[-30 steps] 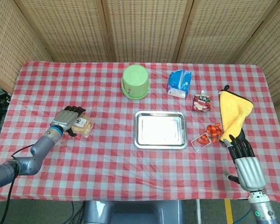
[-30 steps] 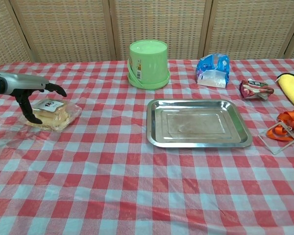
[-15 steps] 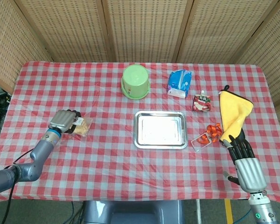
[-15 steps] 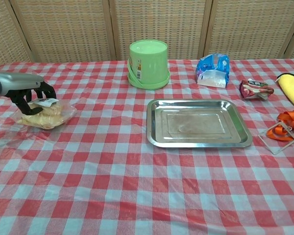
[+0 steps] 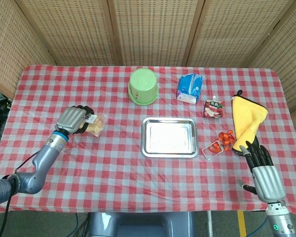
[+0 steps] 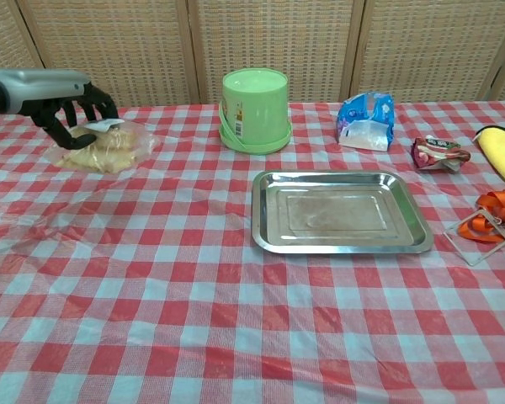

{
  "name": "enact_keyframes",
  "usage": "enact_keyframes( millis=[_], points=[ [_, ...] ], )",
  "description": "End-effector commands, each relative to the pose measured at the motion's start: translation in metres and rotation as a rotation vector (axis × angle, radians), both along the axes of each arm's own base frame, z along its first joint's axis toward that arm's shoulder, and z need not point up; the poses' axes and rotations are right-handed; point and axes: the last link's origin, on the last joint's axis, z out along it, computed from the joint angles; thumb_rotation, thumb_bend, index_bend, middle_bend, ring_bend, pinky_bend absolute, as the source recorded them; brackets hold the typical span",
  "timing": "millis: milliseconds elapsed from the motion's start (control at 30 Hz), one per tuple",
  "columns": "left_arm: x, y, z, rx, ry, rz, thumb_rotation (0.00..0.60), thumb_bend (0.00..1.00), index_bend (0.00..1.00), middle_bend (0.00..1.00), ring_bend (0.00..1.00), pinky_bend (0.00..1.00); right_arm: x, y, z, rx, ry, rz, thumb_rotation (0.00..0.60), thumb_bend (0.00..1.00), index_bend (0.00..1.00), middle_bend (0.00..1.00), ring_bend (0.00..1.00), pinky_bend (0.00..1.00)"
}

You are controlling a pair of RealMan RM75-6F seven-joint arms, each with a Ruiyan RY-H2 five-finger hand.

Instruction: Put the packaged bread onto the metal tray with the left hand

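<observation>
The packaged bread (image 5: pixel 95 126) (image 6: pixel 108 150), a clear wrapper with pale rolls, hangs above the checked cloth at the left. My left hand (image 5: pixel 74 120) (image 6: pixel 71 108) grips its top, fingers curled over the wrapper. The metal tray (image 5: pixel 168 137) (image 6: pixel 337 212) lies bare at the table's middle, well to the right of the bread. My right hand (image 5: pixel 264 170) hovers at the front right corner, fingers apart, holding nothing; the chest view does not show it.
An upturned green bucket (image 5: pixel 143 86) (image 6: pixel 255 109) stands behind the tray. A blue-white bag (image 5: pixel 190 87) (image 6: pixel 364 120), a red pouch (image 5: pixel 213 107) (image 6: pixel 438 152), a yellow cloth (image 5: pixel 247 119) and an orange lanyard with a card holder lie to the right.
My left hand closed on the bread, lifted it off the cloth and carried it up and slightly right. The right hand barely shifted.
</observation>
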Motion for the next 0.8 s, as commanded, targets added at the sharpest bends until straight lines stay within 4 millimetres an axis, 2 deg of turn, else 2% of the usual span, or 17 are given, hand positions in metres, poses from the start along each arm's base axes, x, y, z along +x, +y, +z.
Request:
enact_keyframes(
  millis=[33,267,633,800],
  points=[
    [0.021,0.003,0.003,0.018,-0.023,-0.045,0.6,0.57,0.49,0.25,0.25,0.32,-0.002,-0.001,0.004,-0.008,-0.011,-0.008,0.6,0.09,0.06,0.0,0.0,0.0],
    [0.07,0.007,-0.012,-0.003,-0.037,-0.129,0.6,0.57,0.5,0.25,0.25,0.32,-0.007,-0.005,0.016,-0.031,-0.05,-0.027,0.6,0.09,0.06,0.0,0.0,0.0],
    [0.167,0.01,-0.057,-0.037,-0.089,-0.256,0.6,0.57,0.5,0.25,0.25,0.32,-0.021,-0.01,0.028,-0.052,-0.097,-0.073,0.6,0.09,0.06,0.0,0.0,0.0],
    [0.199,0.012,-0.079,-0.046,-0.093,-0.272,0.6,0.57,0.51,0.25,0.25,0.32,-0.025,-0.011,0.03,-0.05,-0.109,-0.085,0.6,0.09,0.06,0.0,0.0,0.0]
  ],
)
